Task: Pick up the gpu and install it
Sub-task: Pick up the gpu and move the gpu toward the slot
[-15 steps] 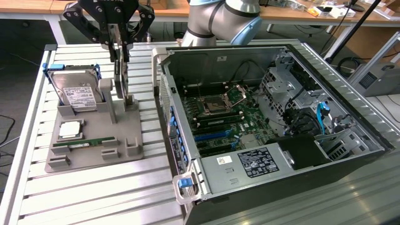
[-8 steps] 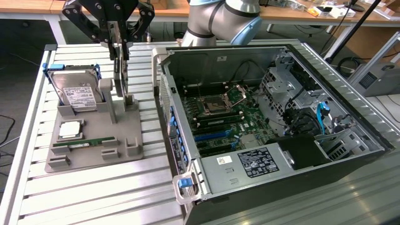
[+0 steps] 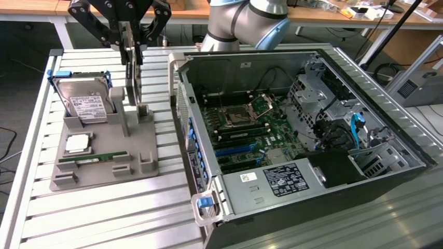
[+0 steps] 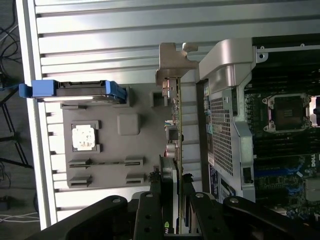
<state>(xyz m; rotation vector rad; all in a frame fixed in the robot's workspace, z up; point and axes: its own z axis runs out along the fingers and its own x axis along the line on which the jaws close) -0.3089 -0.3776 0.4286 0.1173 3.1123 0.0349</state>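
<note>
Wrist view: fingers [image 4: 150, 215] clamped on gpu [image 4: 176, 117]; ext. view shows it upright above holder [image 3: 104, 158]

1. Your table [image 3: 104, 212] is ribbed bare metal with a dull sheen.
2. The holder [image 3: 104, 174] looks like matt grey plastic.
3. At its eleven o'clock in the exterior view, the hard drive [image 3: 78, 89]: shiny metal, paper label [image 3: 90, 107], blue plastic frame [image 3: 64, 75].
4. The graphics card [image 4: 175, 120] has a silvery metal bracket [image 4: 172, 65].
5. The gripper [image 3: 134, 58] is matt black.
</note>
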